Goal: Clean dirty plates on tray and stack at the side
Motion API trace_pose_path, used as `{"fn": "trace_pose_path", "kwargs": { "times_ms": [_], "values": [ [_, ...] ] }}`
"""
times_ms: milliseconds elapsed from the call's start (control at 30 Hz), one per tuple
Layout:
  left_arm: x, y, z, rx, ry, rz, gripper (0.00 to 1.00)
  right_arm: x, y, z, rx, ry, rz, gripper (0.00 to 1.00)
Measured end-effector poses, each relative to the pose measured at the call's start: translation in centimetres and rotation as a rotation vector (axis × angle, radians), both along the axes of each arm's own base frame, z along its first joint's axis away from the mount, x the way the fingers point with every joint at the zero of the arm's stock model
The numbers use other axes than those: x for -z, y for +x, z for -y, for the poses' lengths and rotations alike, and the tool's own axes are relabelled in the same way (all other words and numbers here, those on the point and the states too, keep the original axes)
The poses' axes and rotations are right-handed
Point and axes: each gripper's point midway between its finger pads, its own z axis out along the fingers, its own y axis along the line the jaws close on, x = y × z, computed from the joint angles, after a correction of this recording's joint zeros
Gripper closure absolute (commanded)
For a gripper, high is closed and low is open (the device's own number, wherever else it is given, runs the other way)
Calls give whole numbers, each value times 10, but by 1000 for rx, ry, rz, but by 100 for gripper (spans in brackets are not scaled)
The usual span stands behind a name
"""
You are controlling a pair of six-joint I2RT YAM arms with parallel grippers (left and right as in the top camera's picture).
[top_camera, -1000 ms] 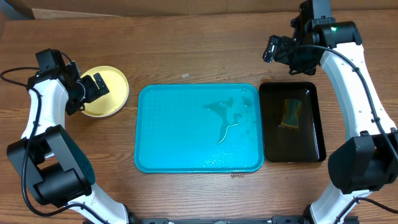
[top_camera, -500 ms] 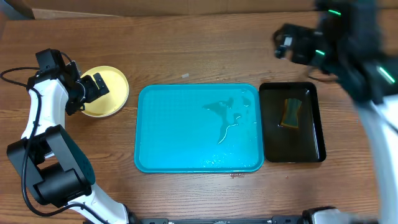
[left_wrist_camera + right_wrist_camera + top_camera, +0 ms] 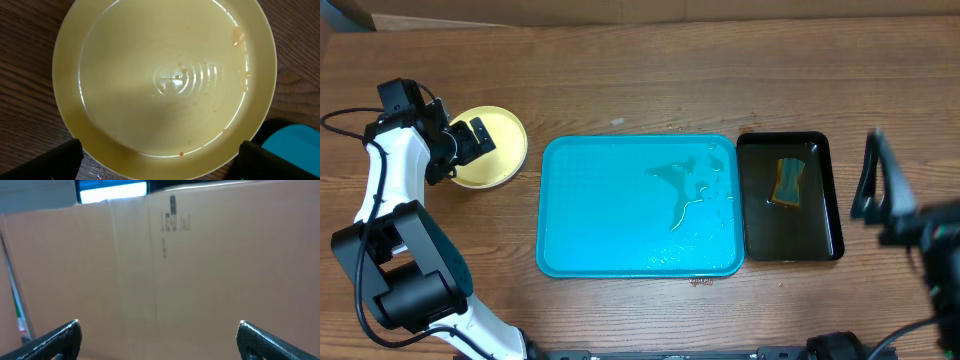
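Overhead view of a wooden table [image 3: 620, 80] with a robot arm at each side. In the centre lies the turquoise tray [image 3: 610, 230]. It holds no plates, only thin puddles of water [image 3: 685, 190] towards its far right corner. Left of it, resting on the table and clear of the tray, is the pale yellow plate [image 3: 505, 155]. Whether other plates lie beneath it cannot be told. The left gripper [image 3: 470, 136] has not shifted over the last second: it hangs above the plate with its jaws spread wide, gripping nothing. Its wrist camera shows a faint orange smear [image 3: 239, 36] and a few specks on the plate's rim. Right of the tray a narrow black tray [image 3: 820, 215] holds a yellow-green sponge [image 3: 788, 181]. The change is on the right: the right arm [image 3: 905, 215], a second ago at the far right of the table, has swung up and out to the right edge and shows only as a blur. The right gripper [image 3: 159, 340] is wide open and empty, facing a cardboard box [image 3: 200, 280]. This suggests the cleaning and stacking are finished or nearly so, with the arm retiring.
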Motion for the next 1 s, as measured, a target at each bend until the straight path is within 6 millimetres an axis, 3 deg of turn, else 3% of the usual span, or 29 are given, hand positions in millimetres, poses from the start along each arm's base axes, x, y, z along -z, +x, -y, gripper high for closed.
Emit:
{"fn": "trace_pose_path", "kwargs": {
  "times_ms": [233, 567, 800, 1000],
  "values": [
    [0, 0, 0, 0, 0, 0, 0, 93, -14, 9, 43, 17, 133, 0],
    [0, 0, 0, 0, 0, 0, 0, 190, 17, 11, 76, 16, 112, 0],
    [0, 0, 0, 0, 0, 0, 0, 230, 31, 13, 81, -9, 34, 0],
    [0, 0, 0, 0, 0, 0, 0, 250, 35, 22, 110, 5, 5, 0]
  ]
}}
